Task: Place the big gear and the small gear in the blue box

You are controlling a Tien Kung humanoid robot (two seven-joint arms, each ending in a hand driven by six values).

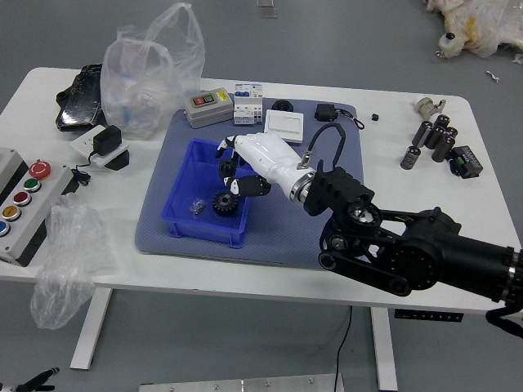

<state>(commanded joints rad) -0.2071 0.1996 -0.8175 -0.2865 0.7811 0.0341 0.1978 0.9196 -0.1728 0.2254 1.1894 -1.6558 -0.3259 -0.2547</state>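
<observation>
My right hand [232, 167] reaches in from the right, over the right part of the blue box [169, 192]. Its fingers are closed on a dark gear [226, 170], mostly hidden by the black fingertips; its size cannot be told. Inside the box, near the front right, a black toothed gear [225, 203] lies flat just below the hand. Beside that gear, to its left, is a small clear, shiny item [198, 207]. Black parts of my left hand [37, 382] rest at the bottom left corner.
A grey mat [286, 237] lies under the box. Behind it stand a grey device [208, 108], white blocks [248, 109] and a white square case [283, 126]. Plastic bags [147, 82] and a button panel [29, 204] are on the left, dark cylinders [437, 139] at the back right.
</observation>
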